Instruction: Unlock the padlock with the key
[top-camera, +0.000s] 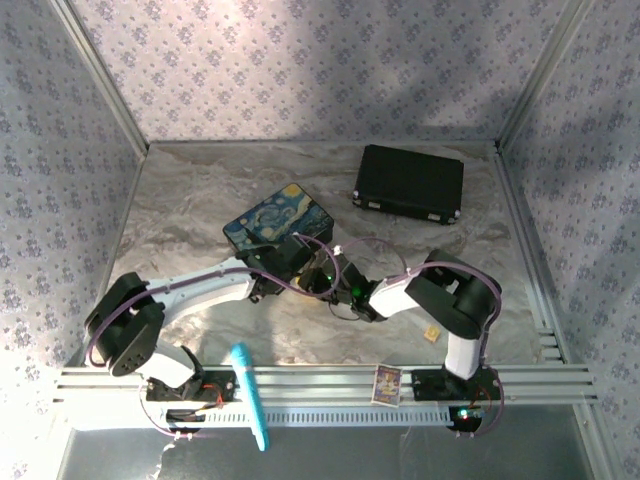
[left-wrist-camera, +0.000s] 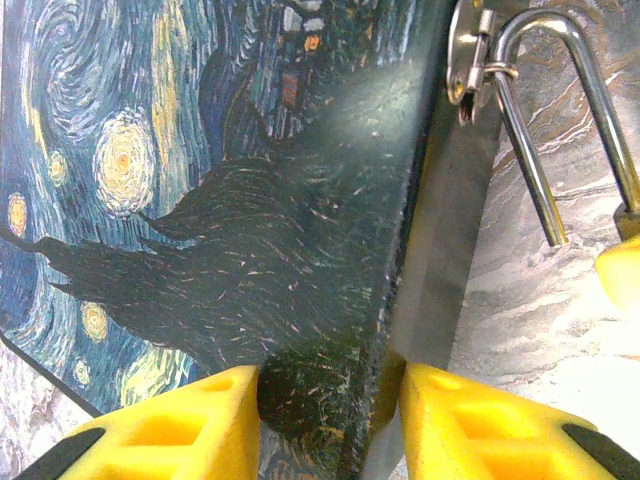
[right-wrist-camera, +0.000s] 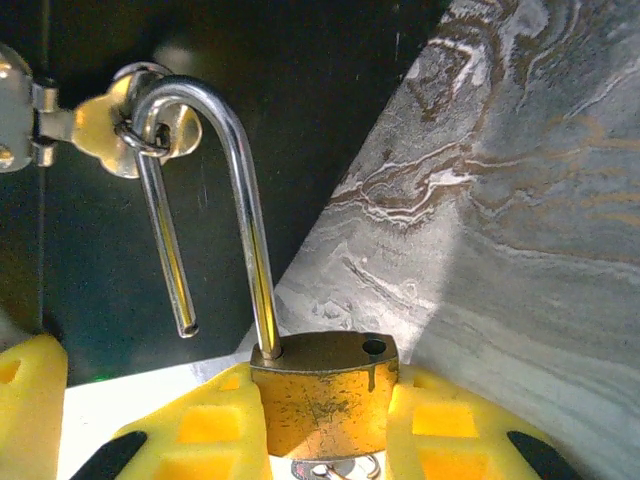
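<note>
The brass padlock (right-wrist-camera: 322, 405) is clamped between the yellow fingers of my right gripper (right-wrist-camera: 326, 388). Its silvery shackle (right-wrist-camera: 245, 220) stands open: the free end hangs out of the body and the empty hole shows on top. The shackle is still hooked through the hasp ring (right-wrist-camera: 140, 130) on the painted box. A sliver of the silvery key (right-wrist-camera: 335, 468) with its ring shows under the padlock body. My left gripper (left-wrist-camera: 330, 385) is shut on the corner of the painted box (left-wrist-camera: 200, 200). The shackle (left-wrist-camera: 560, 110) shows to its right. Both grippers (top-camera: 310, 270) meet at the box (top-camera: 278, 222).
A black case (top-camera: 410, 183) lies at the back right. A small tan cube (top-camera: 431, 334) sits near the right arm's base. A teal pen (top-camera: 250, 395) and a small card (top-camera: 387, 384) rest on the front rail. Marbled tabletop (right-wrist-camera: 520, 230) surrounds the box.
</note>
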